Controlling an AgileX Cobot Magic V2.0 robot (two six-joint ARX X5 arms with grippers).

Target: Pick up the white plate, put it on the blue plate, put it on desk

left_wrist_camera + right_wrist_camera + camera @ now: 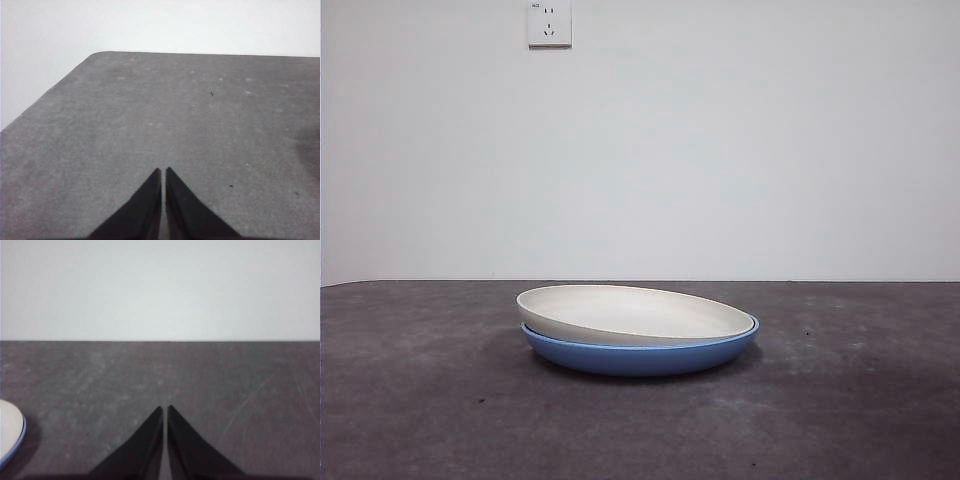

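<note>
No readable text; the wall socket [549,23] marking is too small.

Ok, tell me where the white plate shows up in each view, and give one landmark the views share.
Front view: white plate at centre, tilted, resting in the blue plate.
Left wrist view: not in it.
Right wrist view: only a sliver of it at the edge, with a blue rim showing.
Shared landmark: the desk meeting the pale wall.

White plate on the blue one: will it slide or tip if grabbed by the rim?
The white plate sits tilted in the blue plate, so it may rock. The glossy blue surface probably lets it slide. It looks rigid, unlikely to flex.
</note>
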